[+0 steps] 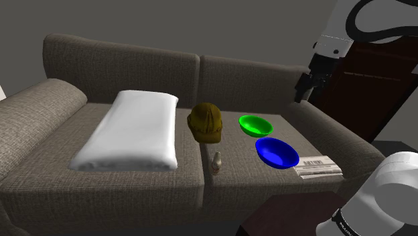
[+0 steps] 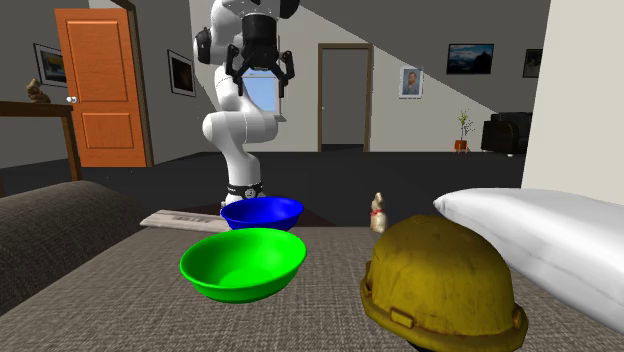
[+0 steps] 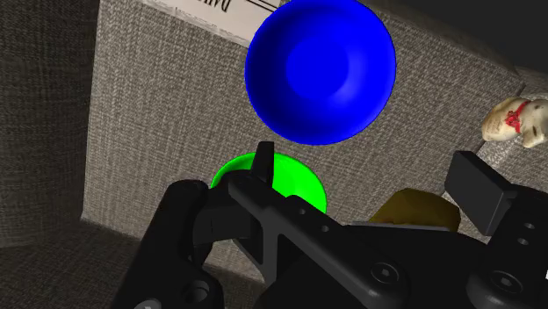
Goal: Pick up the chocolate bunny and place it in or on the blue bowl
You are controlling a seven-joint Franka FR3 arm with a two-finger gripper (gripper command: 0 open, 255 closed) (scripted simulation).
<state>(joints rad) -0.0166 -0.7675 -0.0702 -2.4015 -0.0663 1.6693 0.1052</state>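
1. Gripper [image 1: 307, 92]: all black, 2 fingers spread apart, holding nothing; upper right of the shoulder view, high above the sofa [image 1: 67, 181] seat.
2. Bunny [image 1: 217, 161]: pale tan, red ribbon at the neck in the wrist view; upright on the seat at lower centre, just below the yellow hard hat [image 1: 205, 123], well apart from the gripper.
3. Blue bowl [image 1: 276, 153]: right of centre, just below the green bowl [image 1: 256, 125], beside a folded newspaper [image 1: 317, 166].
4. White pillow [image 1: 130, 131]: left of centre.
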